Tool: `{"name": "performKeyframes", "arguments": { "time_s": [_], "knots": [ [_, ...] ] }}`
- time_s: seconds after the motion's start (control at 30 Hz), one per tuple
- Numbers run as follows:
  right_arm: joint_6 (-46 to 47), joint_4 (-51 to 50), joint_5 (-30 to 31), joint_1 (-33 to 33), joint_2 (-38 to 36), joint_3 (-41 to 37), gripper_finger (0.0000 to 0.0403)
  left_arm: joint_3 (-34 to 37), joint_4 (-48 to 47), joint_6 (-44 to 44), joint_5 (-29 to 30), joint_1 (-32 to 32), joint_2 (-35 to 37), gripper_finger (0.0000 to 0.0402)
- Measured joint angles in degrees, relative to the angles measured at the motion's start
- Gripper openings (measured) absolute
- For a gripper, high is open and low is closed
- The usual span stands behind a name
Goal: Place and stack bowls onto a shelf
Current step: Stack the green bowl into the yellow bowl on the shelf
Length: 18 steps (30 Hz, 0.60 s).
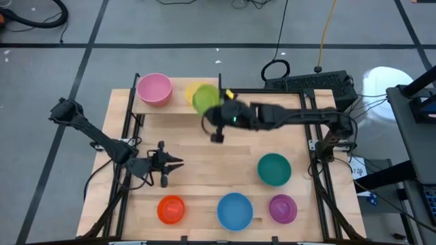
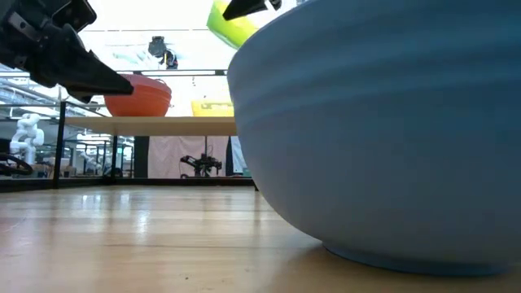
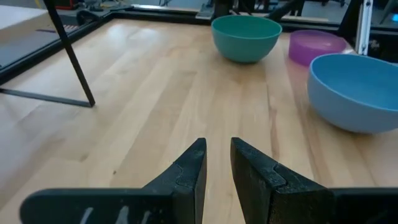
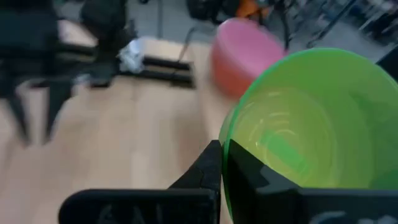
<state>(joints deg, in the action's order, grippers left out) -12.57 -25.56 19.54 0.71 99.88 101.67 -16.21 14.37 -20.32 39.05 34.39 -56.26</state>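
Observation:
My right gripper [image 1: 215, 109] is shut on a green bowl [image 1: 204, 99] and holds it in the air over the right end of the shelf [image 1: 178, 105]. A pink bowl [image 1: 154, 88] and a yellow bowl [image 1: 191, 89] stand on the shelf board; the green bowl partly covers the yellow one from above. My left gripper [image 1: 170, 163] hovers low over the left middle of the table, open by a narrow gap [image 3: 217, 149] with nothing in it. Orange [image 1: 171, 209], blue [image 1: 235, 209], purple [image 1: 283, 207] and teal [image 1: 274, 169] bowls rest on the tabletop. My right gripper pinches the green bowl's rim [image 4: 229, 138], one finger inside the bowl [image 4: 249, 171] and one outside [image 4: 208, 165]. The fingers come from the table's right side, slanting slightly down. The bowl is lifted clear and tipped, its opening turned toward the wrist.
The shelf stands on thin black posts [image 3: 71, 59] at the table's far left. The blue bowl [image 2: 383, 130] fills the low view near the front edge. Bare tabletop lies between the shelf and the front row of bowls. Black frame rails run along the table's sides.

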Motion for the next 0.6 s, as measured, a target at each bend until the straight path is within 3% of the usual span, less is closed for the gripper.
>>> {"name": "performKeyframes", "arguments": {
  "time_s": [0.3,0.6],
  "knots": [
    [-5.5,0.3,-5.2,7.4,2.3,7.8,0.0,0.0,6.5,0.3,0.5,0.0,-4.1,0.0076],
    [-7.0,3.2,-9.4,11.0,7.5,11.3,0.0,0.0,7.0,1.7,0.5,-0.1,-4.3,0.0076]
  ]
}}
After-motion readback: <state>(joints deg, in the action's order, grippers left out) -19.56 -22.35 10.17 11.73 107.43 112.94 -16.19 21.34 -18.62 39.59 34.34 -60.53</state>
